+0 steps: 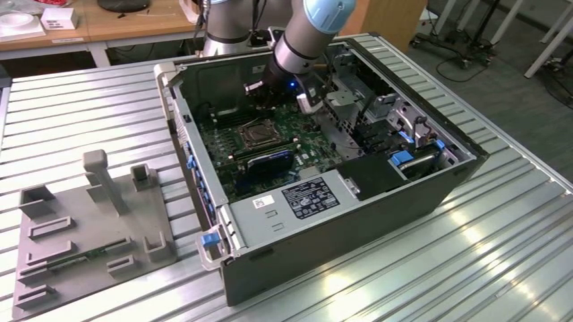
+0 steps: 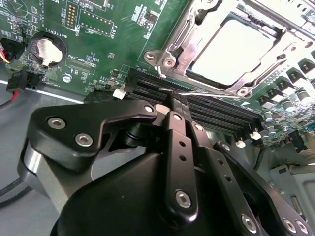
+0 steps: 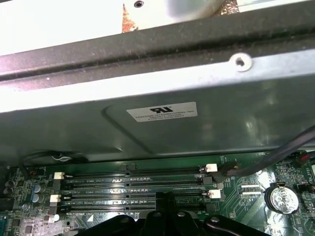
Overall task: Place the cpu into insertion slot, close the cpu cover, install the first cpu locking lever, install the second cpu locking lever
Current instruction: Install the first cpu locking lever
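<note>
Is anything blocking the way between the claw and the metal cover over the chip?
Nothing visible does. In the second wrist view the claw reaches over the black memory slots, right beside the cover; a thin metal lever lies along that edge.

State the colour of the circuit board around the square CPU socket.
The circuit board is green with white markings; clearest in the second wrist view.

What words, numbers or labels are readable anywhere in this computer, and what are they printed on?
None can be read out with confidence.
White sticker on the grey case wall, first wrist view: print too small to read.
Black label on the silver box, exterior view: too small to read.
Green motherboard, second wrist view: white lettering too small to read.
</note>
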You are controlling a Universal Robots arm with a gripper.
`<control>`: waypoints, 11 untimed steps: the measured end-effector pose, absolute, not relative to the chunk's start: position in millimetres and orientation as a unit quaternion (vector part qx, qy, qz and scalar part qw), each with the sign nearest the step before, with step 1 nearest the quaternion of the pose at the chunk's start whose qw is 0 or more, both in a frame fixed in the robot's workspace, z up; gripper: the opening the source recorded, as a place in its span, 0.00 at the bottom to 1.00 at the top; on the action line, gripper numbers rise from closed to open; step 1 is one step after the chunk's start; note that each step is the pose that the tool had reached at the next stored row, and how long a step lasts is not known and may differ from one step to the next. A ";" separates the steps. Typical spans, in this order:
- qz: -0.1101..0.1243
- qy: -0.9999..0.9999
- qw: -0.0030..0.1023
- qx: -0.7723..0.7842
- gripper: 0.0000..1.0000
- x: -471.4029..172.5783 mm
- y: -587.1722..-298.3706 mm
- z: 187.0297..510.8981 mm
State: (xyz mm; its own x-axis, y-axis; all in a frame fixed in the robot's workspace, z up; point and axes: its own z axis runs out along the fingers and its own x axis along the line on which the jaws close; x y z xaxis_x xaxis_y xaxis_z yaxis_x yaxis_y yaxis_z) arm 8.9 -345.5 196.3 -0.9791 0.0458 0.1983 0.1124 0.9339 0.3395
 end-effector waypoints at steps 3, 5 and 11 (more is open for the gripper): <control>-0.177 -0.979 0.094 -0.040 0.11 10.4 -345.5 196.3; -0.177 -0.979 0.094 -0.040 0.11 10.7 -345.6 196.3; -0.177 -0.979 0.094 -0.040 0.11 11.2 -348.4 196.0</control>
